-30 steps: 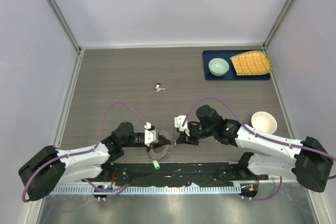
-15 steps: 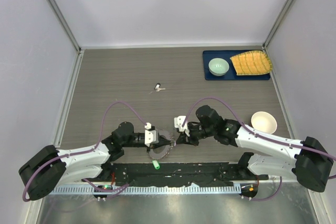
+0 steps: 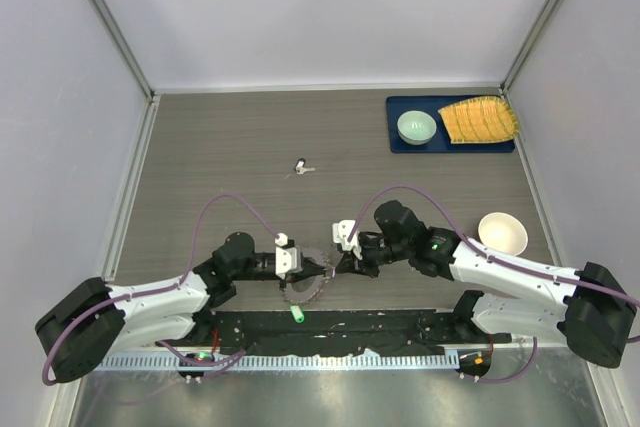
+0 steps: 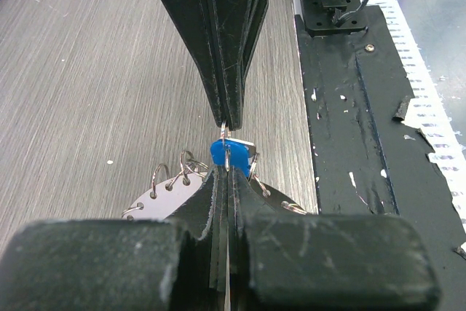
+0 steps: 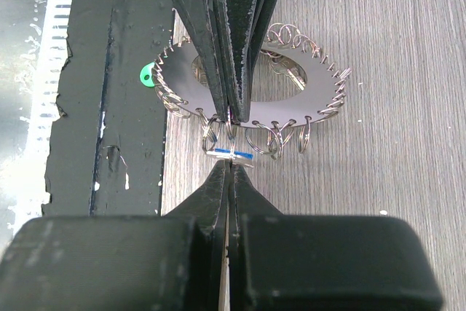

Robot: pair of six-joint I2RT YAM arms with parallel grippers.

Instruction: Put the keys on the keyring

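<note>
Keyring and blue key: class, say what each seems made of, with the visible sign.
The keyring looks metal: a flat, dull grey plate, shiny silver wire loops glinting along its rim. The blue key seems bright metal with a blue head, probably plastic by its flat, saturated colour; it is small here, so uncertain.

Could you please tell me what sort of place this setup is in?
Most likely a robotics lab test cell: plain white walls in metal framing box in a wood-grain table, with the left arm and right arm bolted at its near edge.
</note>
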